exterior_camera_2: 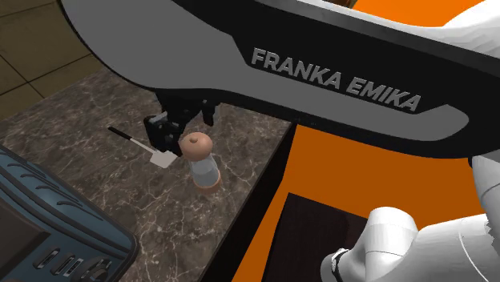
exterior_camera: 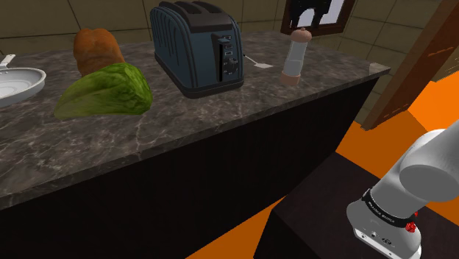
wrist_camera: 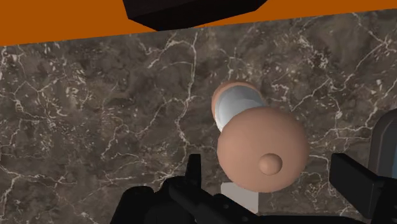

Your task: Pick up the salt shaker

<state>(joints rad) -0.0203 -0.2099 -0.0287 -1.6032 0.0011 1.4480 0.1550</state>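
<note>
The salt shaker (exterior_camera: 296,55) stands upright near the right end of the dark marble counter (exterior_camera: 221,121). It has a clear body with a tan cap and base. My black gripper (exterior_camera: 310,18) hangs just above it, in front of the window. In the second exterior view the gripper (exterior_camera_2: 171,138) sits close over the shaker (exterior_camera_2: 200,160), its fingers apart and not touching it. Along the wrist view the round tan cap (wrist_camera: 262,149) lies between the two open fingers (wrist_camera: 194,172), nearer to the other finger.
A dark blue toaster (exterior_camera: 198,48) stands left of the shaker, with a thin white utensil (exterior_camera: 257,62) between them. Farther left lie a lettuce (exterior_camera: 107,92), a brown loaf (exterior_camera: 95,48) and a pan (exterior_camera: 18,82). The counter's end (exterior_camera: 379,71) drops to orange floor (exterior_camera: 434,110).
</note>
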